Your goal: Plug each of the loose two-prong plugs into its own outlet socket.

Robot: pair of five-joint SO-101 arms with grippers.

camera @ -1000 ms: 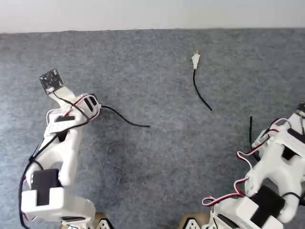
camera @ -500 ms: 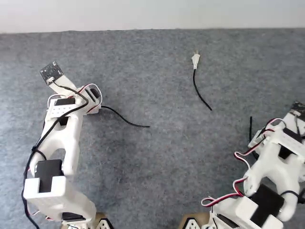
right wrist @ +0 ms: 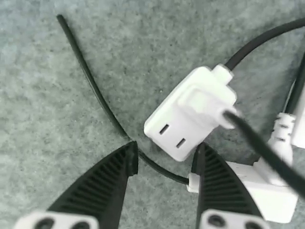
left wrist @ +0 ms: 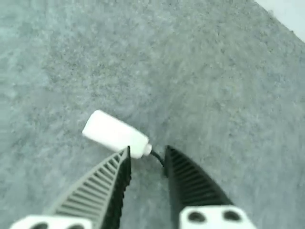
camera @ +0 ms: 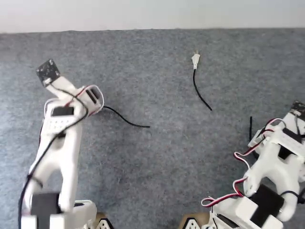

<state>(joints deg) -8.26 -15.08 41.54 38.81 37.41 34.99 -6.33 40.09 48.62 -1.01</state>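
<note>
High view shows the left arm [camera: 59, 129] has swung outward. Left gripper [left wrist: 147, 152]: fingers apart, straddling the cord [left wrist: 157, 156] just behind the white outlet socket lying on the carpet [left wrist: 214, 71]; grasp probably imminent. Right gripper [right wrist: 166, 149]: fingers spread beside the outlet socket [right wrist: 188, 117].

My left arm [camera: 61, 138] has moved. It has lifted up, so it looks bigger from above, and its low part has slid down toward the near edge. The little black camera [camera: 47, 71] at its end has gone a bit farther away and toward the left side of the table. My right arm [camera: 279, 157] slid a tiny bit toward the left, then stopped.
</note>
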